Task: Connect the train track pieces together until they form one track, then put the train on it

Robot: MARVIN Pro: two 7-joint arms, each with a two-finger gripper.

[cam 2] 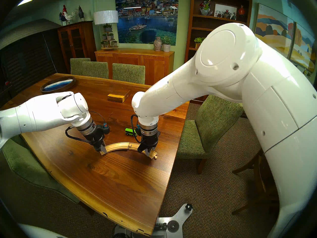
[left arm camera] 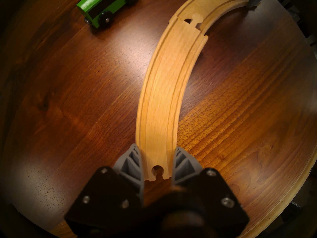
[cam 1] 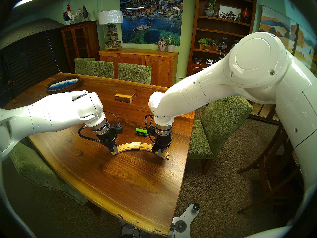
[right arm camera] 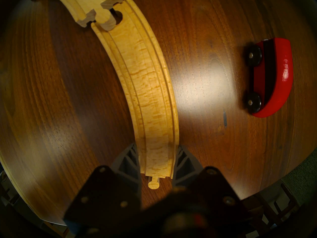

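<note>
Two curved pale-wood track pieces lie end to end on the table (cam 1: pixel 120 181). My left gripper (cam 1: pixel 114 150) is shut on the socket end of the left piece (cam 1: pixel 127 145), one finger against each side (left arm camera: pixel 157 157). The right piece (cam 1: pixel 147 147) has my right gripper (cam 1: pixel 161 152) shut on its peg end (right arm camera: pixel 157 157). At the middle joint (left arm camera: pixel 197 19) the left piece's peg sits in the right piece's socket, skewed, with a gap. The green carriage (cam 1: pixel 141 132) stands just behind the track. The red engine (right arm camera: pixel 274 76) shows only in the right wrist view, beside the right piece (right arm camera: pixel 145 74).
A rectangular wooden block (cam 1: pixel 126 95) lies further back on the table, and an oval tray (cam 1: pixel 62 83) sits at the far left. Green chairs stand around the table, one (cam 1: pixel 221 129) close to its right edge.
</note>
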